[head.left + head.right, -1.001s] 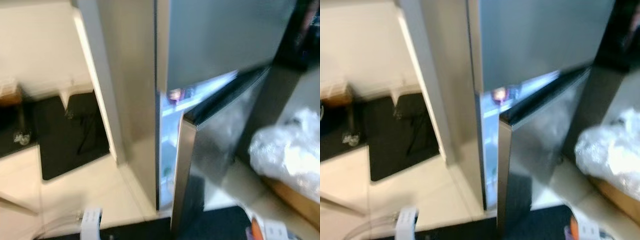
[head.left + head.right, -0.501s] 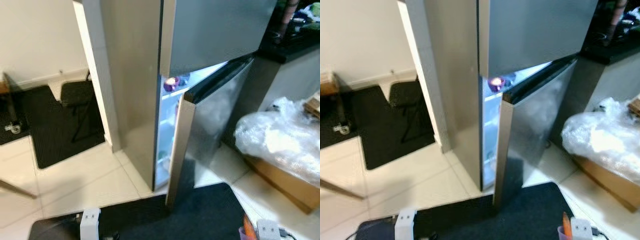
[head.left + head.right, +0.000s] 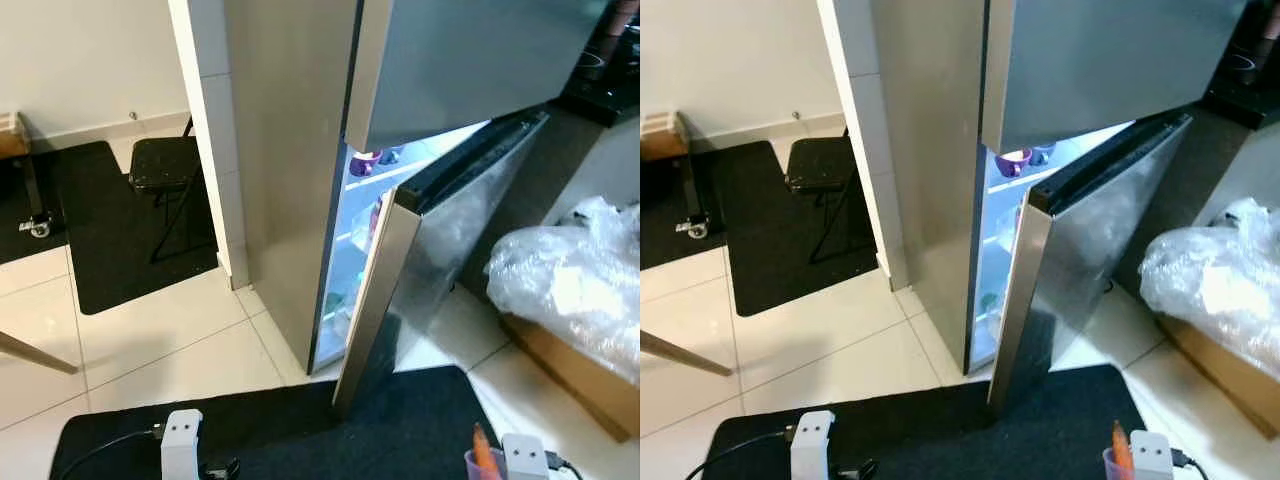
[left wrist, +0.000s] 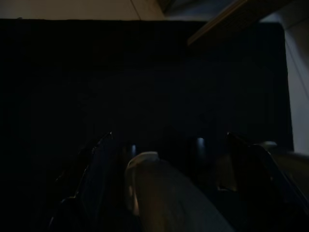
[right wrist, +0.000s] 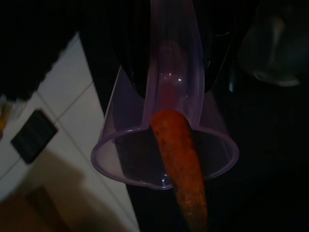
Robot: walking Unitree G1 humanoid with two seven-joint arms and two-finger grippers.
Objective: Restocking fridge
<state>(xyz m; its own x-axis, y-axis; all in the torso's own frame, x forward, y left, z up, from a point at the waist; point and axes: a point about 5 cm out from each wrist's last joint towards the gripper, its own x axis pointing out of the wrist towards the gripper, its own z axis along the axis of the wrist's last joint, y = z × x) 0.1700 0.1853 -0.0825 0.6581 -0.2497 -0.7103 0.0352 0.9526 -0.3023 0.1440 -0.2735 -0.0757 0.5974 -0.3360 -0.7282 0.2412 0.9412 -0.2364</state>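
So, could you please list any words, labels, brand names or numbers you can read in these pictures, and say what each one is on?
None can be read.
Fridge: plain steel side and doors, no brand mark or label showing.
Purple cup with the carrot, in the right pincer: no print.
Items on the lit fridge shelves: too small to read.

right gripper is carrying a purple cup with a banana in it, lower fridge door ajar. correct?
Not quite. The purple cup in the right gripper holds an orange carrot, not a banana; the right wrist view shows it sticking out past the rim. The lower fridge door is indeed ajar, with the lit interior visible in the right eye view.
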